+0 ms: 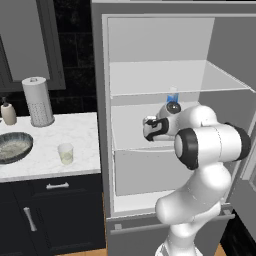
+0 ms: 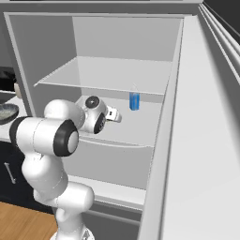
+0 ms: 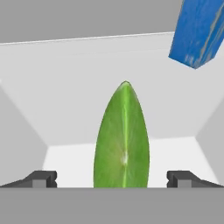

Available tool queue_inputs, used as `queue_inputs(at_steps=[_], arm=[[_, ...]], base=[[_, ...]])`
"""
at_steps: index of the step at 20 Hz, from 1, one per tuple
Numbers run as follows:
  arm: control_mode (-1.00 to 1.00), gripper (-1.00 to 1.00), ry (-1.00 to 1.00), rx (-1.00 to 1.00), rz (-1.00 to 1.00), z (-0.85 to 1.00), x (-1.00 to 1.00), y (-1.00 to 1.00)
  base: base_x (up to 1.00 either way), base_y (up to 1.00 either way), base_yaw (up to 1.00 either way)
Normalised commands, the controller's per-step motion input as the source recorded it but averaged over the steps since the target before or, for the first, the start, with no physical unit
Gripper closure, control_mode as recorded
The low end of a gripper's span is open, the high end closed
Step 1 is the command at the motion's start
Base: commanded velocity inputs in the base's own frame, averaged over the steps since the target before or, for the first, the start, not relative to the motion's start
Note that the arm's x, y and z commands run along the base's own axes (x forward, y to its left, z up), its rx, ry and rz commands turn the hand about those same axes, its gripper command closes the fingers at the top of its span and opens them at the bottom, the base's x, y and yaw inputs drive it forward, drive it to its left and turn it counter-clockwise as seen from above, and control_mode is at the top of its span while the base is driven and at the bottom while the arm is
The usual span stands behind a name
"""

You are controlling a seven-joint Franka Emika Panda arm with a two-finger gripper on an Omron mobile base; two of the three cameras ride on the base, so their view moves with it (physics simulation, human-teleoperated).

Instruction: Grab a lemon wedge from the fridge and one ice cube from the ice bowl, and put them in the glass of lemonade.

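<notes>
Fingers [image 3: 41, 179] stand wide apart, holding nothing, with the wedge [image 3: 122, 140] centred between them on the fridge [image 1: 100, 150] shelf; bottle [image 3: 199, 33] at two o'clock. Nothing delivered yet (wedge ungrasped, ice untouched): bowl [image 1: 14, 146] and glass [image 1: 65, 153] wait on the counter [image 1: 75, 135]

Count: one lemon wedge [image 3: 122, 140], one blue bottle [image 2: 134, 101] (both in fridge [image 1: 102, 165]); one glass of lemonade [image 1: 65, 153], one ice bowl [image 1: 15, 146], one paper towel roll [image 1: 37, 101], one soap bottle [image 1: 8, 112].

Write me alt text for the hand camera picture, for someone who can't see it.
A green lemon wedge stands centred between the open tool fingertips, on a white fridge shelf. A blue bottle hangs into the upper right corner.
</notes>
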Motion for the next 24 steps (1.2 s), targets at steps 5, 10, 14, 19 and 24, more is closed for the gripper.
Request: queue_inputs(at_steps=[5, 10, 14, 19, 24], arm=[[-1.0, 1.0, 0.0, 0.0, 0.0, -0.23, 0.15, -0.01], [-1.0, 1.0, 0.0, 0.0, 0.0, -0.25, 0.04, -0.09], [-1.0, 1.0, 0.0, 0.0, 0.0, -0.3, 0.01, -0.08], [-1.0, 1.0, 0.01, 0.0, 0.0, -0.3, -0.1, -0.02], [-1.0, 1.0, 0.06, 0.0, 0.0, -0.08, -0.87, 0.0]], base=[[0.0, 0.0, 0.0], [0.0, 0.0, 0.0], [0.0, 0.0, 0.0], [0.0, 0.0, 0.0], [0.0, 0.0, 0.0]])
